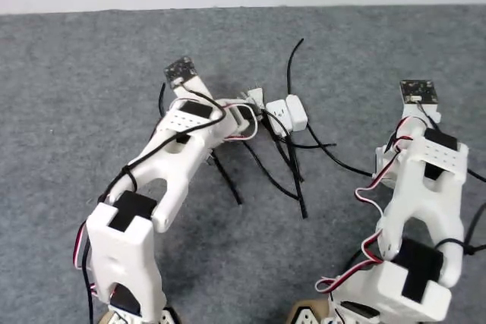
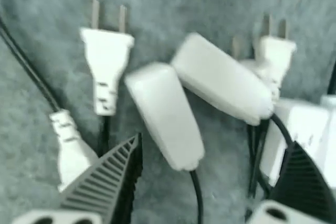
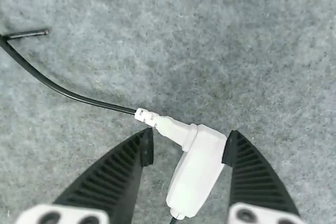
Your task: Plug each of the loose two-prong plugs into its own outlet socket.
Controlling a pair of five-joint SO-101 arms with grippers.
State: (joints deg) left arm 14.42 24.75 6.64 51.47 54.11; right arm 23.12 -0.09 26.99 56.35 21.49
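Left gripper point(image 2: 214, 142) gaped, ribbed black fingers point(image 2: 110, 177) flanking a smooth, rounded white socket point(image 2: 165, 114); a flat-pronged plug point(image 2: 106, 61) lay just beyond the fingertips. Right gripper point(image 3: 190, 134) stood wide around an oblong socket point(image 3: 197, 174) on fuzzy grey felt point(image 3: 210, 35).

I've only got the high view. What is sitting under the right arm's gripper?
Observer: A white block with a black cord lies between the right gripper's fingers.
Operator: Is it gripped?
Observer: No, the fingers are open, one on each side of it.
Operator: And the left gripper?
Observer: The left gripper hangs open over two oblong white pieces, likely sockets.
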